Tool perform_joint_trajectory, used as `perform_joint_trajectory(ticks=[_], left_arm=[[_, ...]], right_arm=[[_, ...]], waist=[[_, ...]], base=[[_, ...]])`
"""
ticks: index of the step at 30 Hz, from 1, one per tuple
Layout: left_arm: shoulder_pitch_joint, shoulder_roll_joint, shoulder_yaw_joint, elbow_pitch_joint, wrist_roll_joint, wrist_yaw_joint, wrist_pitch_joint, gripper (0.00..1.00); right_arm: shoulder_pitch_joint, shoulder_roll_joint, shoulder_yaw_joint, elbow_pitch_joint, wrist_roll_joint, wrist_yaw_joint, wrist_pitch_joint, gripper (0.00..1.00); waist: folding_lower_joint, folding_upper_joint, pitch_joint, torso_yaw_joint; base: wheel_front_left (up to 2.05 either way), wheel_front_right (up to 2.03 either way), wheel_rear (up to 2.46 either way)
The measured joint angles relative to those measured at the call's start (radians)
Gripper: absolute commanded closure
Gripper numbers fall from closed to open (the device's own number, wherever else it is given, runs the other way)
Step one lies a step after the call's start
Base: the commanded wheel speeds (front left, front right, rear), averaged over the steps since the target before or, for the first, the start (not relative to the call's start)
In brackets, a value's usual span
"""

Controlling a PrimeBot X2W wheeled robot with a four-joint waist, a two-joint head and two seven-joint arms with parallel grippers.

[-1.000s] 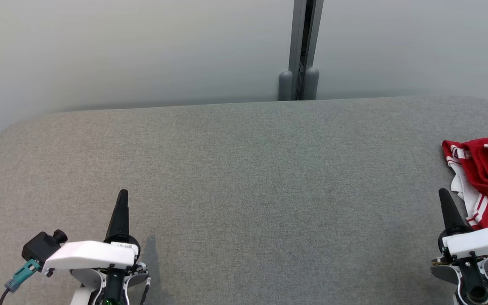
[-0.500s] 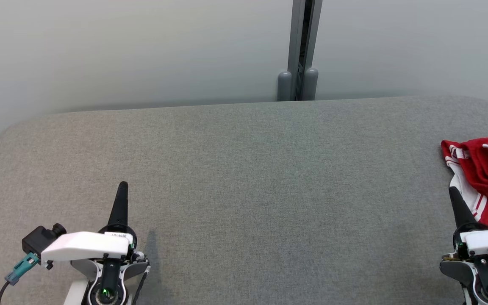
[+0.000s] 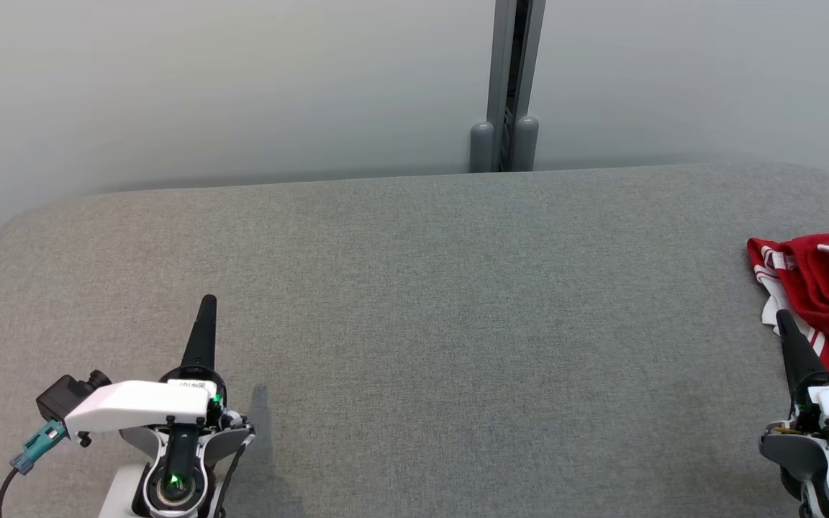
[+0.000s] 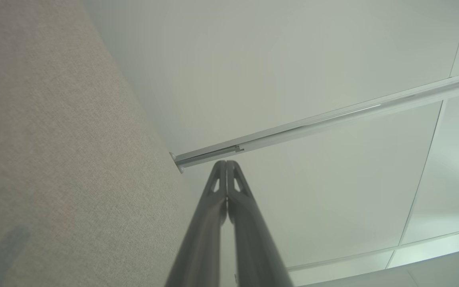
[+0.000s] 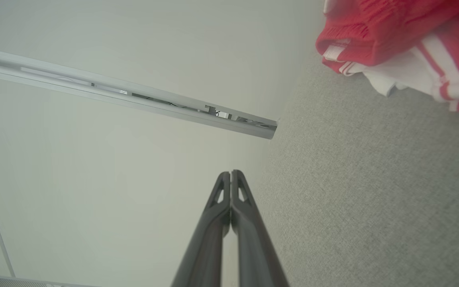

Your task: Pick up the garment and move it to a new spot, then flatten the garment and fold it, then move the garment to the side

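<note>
A crumpled red-and-white garment (image 3: 825,284) lies at the far right of a grey fabric-covered table (image 3: 414,288); the edge of the head view cuts it off, so its full shape and kind cannot be made out. The right gripper (image 3: 784,318) stands close beside the garment's near edge without touching it, its two dark fingers pressed together and holding nothing, and its body is partly cropped at the corner. Well apart at the lower left, the left gripper (image 3: 207,302) likewise has its fingers together, empty, over the table.
</note>
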Motion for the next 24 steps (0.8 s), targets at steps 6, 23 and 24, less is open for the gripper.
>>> perform_joint_trajectory(ticks=[6, 23, 24], left_arm=[[-0.017, 0.001, 0.001, 0.012, -0.047, -0.003, 0.010, 1.00], [-0.058, 0.001, 0.002, 0.040, -0.162, -0.018, 0.034, 1.00], [-0.059, 0.001, 0.002, 0.042, -0.169, -0.019, 0.035, 1.00]], right_arm=[[-0.005, -0.002, -0.022, 0.001, 0.053, 0.000, 0.020, 1.00], [-0.014, -0.003, -0.066, 0.002, 0.180, 0.000, 0.065, 1.00], [-0.016, -0.004, -0.068, 0.002, 0.188, 0.000, 0.068, 1.00]], waist=[[0.0000, 0.0000, -0.001, -0.001], [0.0000, 0.0000, -0.003, -0.005], [0.0000, 0.0000, -0.003, -0.005]], base=[[0.00, 0.00, 0.00], [0.00, 0.00, 0.00], [0.00, 0.00, 0.00]])
